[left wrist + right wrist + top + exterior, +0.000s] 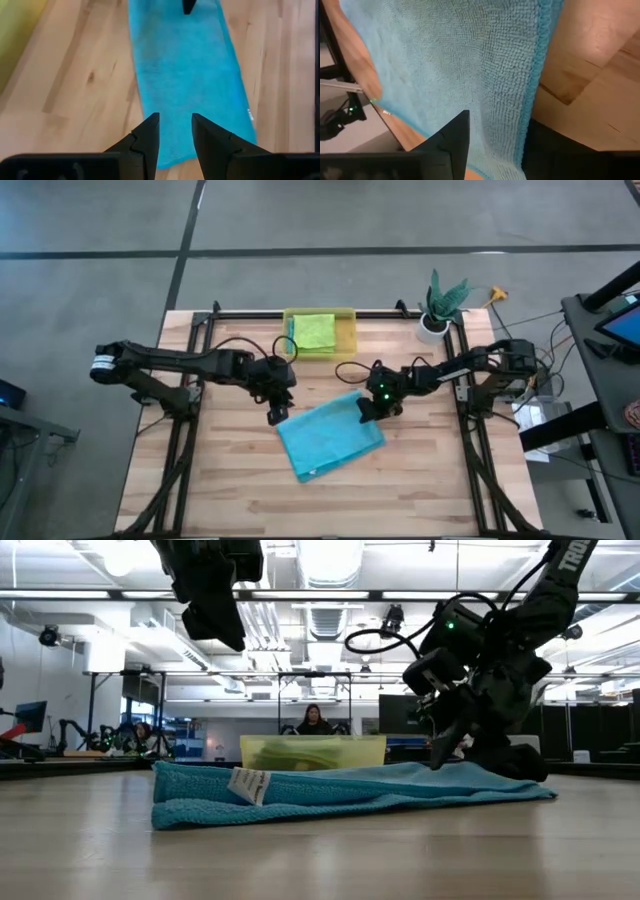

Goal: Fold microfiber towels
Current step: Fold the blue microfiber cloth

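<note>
A teal towel (330, 438) lies folded in two layers flat on the wooden table, with a white tag (247, 784) at its near edge. My left gripper (175, 131) hangs open high above the towel's left end, with nothing between its fingers. My right gripper (368, 412) is low at the towel's far right corner and open. One finger (452, 142) is over the cloth and the other lies beyond the towel's hemmed edge (534, 100). A lime green towel (316, 332) lies in the yellow bin (348, 330). My right gripper slants down at the teal towel's far right corner (470, 772), its fingers on either side of the hemmed edge (532, 120). The finger over the cloth touches it. The towel lies flat on the table.
The yellow bin stands at the table's far edge, in the middle. A potted plant (440, 305) stands at the far right corner. Bare wood lies in front of the towel and to both sides. In the low view, people sit in the room behind the table.
</note>
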